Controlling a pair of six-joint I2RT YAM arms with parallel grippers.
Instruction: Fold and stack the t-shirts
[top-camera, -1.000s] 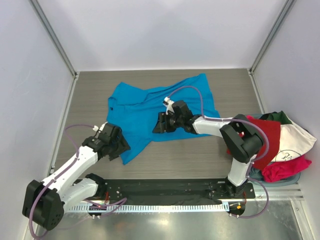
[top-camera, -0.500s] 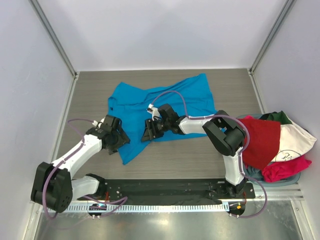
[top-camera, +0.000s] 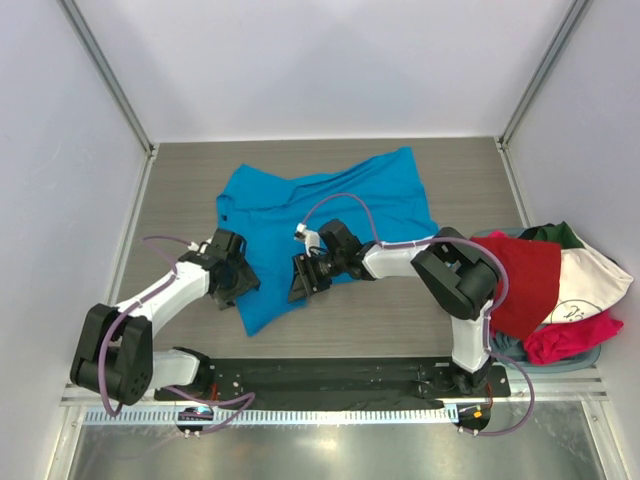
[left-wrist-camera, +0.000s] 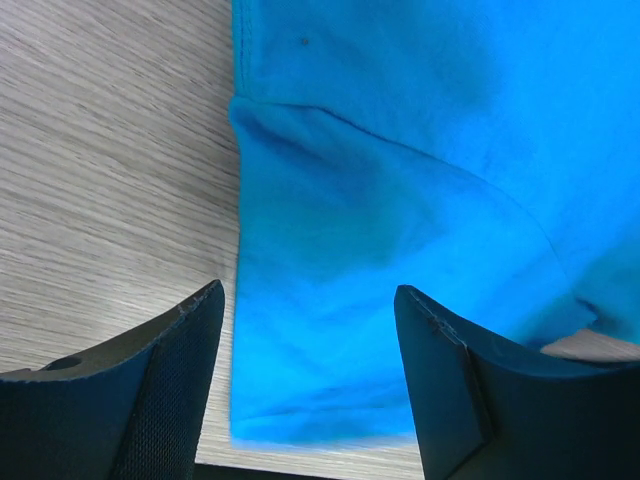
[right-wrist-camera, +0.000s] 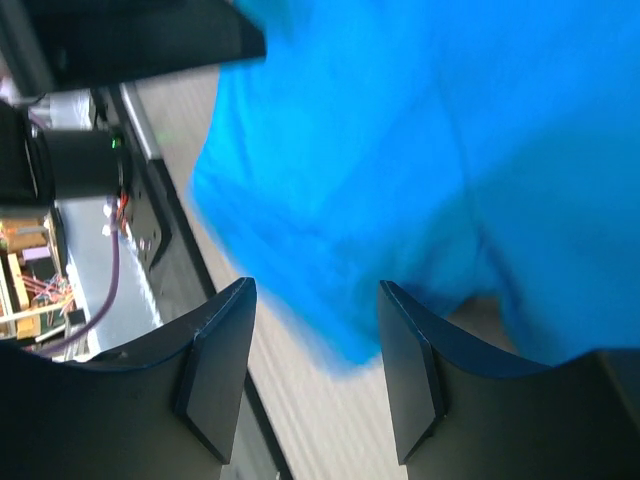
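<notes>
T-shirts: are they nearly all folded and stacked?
Not yet. Nothing looks folded. The blue t-shirt lies spread and rumpled on the table, with the left hand and right hand open over its near edge. The red, white, pink and green t-shirts sit in an unfolded heap on the right, waiting.

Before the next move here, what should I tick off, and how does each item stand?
1. Left hand open: ok.
2. Right hand open: ok.
3. Blue t-shirt edge lined up between the left hand's fingers: ok.
4. Right hand touching the cloth: cannot tell, its view is blurred.
5. Blue t-shirt lying flat: not ok, rumpled and askew.
6. Pile of other shirts apart from the blue one: ok.
</notes>
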